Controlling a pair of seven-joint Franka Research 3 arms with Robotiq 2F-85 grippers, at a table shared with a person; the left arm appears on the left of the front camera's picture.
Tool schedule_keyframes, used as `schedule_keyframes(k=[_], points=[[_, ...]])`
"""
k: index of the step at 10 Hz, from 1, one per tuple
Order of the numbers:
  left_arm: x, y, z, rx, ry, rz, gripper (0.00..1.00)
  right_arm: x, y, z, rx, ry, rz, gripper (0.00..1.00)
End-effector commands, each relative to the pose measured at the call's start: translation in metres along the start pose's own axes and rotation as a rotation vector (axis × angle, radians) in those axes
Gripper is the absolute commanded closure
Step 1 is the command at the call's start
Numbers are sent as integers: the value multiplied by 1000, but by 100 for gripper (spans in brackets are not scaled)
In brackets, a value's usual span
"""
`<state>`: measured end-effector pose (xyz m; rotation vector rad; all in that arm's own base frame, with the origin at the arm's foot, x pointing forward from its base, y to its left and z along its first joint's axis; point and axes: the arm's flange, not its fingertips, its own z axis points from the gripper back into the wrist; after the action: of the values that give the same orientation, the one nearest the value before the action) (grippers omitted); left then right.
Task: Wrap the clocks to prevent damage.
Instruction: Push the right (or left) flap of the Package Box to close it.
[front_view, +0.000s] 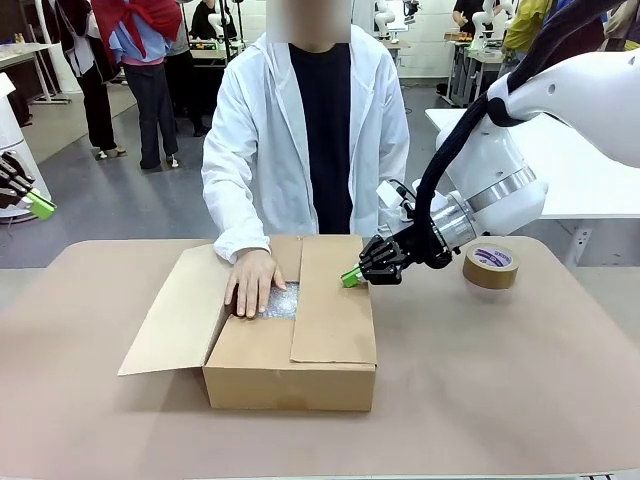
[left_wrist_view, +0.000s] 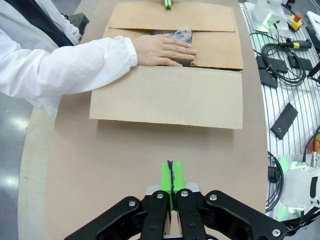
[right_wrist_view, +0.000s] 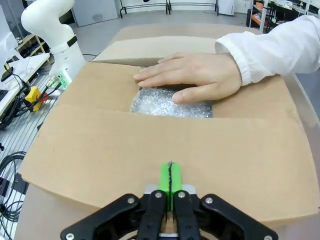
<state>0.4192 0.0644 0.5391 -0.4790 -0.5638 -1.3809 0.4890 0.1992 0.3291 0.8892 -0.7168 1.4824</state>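
Nearest: brown cardboard box (front_view: 290, 375), at the middle of the table (front_view: 480, 400).
Progress: wrapping looks done and the bundle is boxed; closing the second flap and taping seem left.
Left gripper (front_view: 43, 206): far left, clear of the table, pads clenched together, empty.
Left flap (front_view: 175, 315): splayed open outward.
Person's hand (front_view: 253, 283): flat, pressing down in the opening.
Clocks (front_view: 284, 301): bubble-wrapped bundle inside the box, beside the hand.
Right flap (front_view: 333, 300): folded over the top.
Right gripper (front_view: 350, 277): clenched, empty, tip at that flap's far edge.
Tape roll (front_view: 490, 266): right of the box.
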Motion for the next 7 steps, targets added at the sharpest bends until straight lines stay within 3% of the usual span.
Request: schedule_keyframes(k=[1, 7], points=[[0, -1, 0, 1, -5, -1, 100, 0, 0, -1, 1, -2, 0, 99], [0, -1, 0, 1, -5, -1, 100, 0, 0, -1, 1, -2, 0, 99]])
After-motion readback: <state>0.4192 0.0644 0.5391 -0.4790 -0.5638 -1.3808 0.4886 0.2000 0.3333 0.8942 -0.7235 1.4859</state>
